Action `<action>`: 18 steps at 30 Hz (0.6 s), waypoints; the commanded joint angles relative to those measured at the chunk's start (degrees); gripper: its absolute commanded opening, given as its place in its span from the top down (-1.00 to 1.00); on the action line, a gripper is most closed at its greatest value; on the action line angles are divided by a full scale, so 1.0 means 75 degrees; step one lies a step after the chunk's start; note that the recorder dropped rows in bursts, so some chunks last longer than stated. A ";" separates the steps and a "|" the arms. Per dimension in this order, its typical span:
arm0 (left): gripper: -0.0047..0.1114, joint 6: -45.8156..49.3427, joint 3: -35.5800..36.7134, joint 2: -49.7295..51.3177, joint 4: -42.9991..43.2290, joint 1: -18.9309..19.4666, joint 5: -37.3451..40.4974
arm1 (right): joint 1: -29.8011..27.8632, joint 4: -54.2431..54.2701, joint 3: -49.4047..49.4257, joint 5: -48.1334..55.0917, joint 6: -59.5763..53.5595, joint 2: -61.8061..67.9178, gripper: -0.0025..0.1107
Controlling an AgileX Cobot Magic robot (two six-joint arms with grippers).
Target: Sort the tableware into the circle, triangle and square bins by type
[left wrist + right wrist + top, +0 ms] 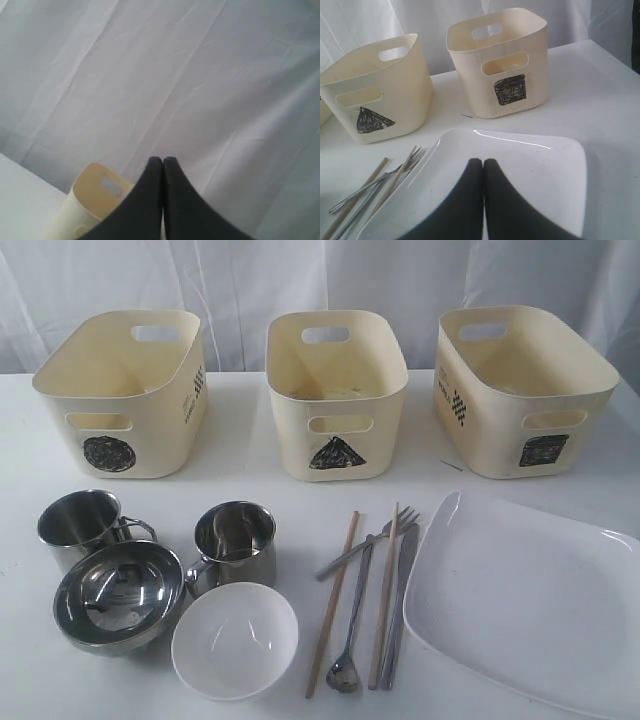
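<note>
1. Firstly, the right gripper (483, 162) is seen with its two black fingers pressed together and nothing held between them. It hangs over the near part of the large white square plate (520, 175).
2. The left gripper (163, 161) is likewise closed on nothing and is pointed toward the white curtain (200, 75). A cream bin (92, 197) is seen beside it, but which one cannot be told.
3. Nearest on the white table (250, 485) the white bowl (234, 640) is placed, with the steel bowl (120, 595) just beside it on the left.
4. To the right, the wooden chopsticks (332, 602), the steel spoon (352, 625) and the knife (400, 600) are laid roughly parallel. The fork (370, 542) is laid slantwise across them, and the knife is just beside the plate's rim.
5. Behind the bowls the left mug (78, 525), partly hidden by the steel bowl, and the right mug (238, 540) are stood upright.
6. A bare strip of table is left between the tableware and the bins, where only a small dark sliver (452, 466) is lying.
7. Farthest, three bins are set in a row with gaps between them. They are marked in black scribble as the circle bin (120, 390), the triangle bin (337, 395) and the square bin (520, 390). Small print on the outer bins' sides is too small to be read.
8. The plate is cut off by the right border of the exterior view.
</note>
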 commanded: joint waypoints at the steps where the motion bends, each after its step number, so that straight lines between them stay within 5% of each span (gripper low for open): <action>1: 0.92 -0.1589 -0.0919 0.0404 0.3153 0.0015 0.0214 | 0.0021 -0.0020 0.0042 -0.0065 0.0012 -0.0034 0.96; 7: 0.92 -0.4833 -0.1859 0.1973 0.8112 0.0015 -0.0535 | 0.0021 -0.0020 0.0042 -0.0065 0.0012 -0.0034 0.96; 11: 0.92 -0.4815 -0.2108 0.3244 0.8112 0.0015 -0.1316 | 0.0021 -0.0020 0.0042 -0.0065 0.0012 -0.0034 0.96; 18: 0.92 -0.4376 -0.2676 0.5123 0.8112 0.0015 -0.1227 | 0.0021 -0.0020 0.0042 -0.0065 0.0012 -0.0034 0.96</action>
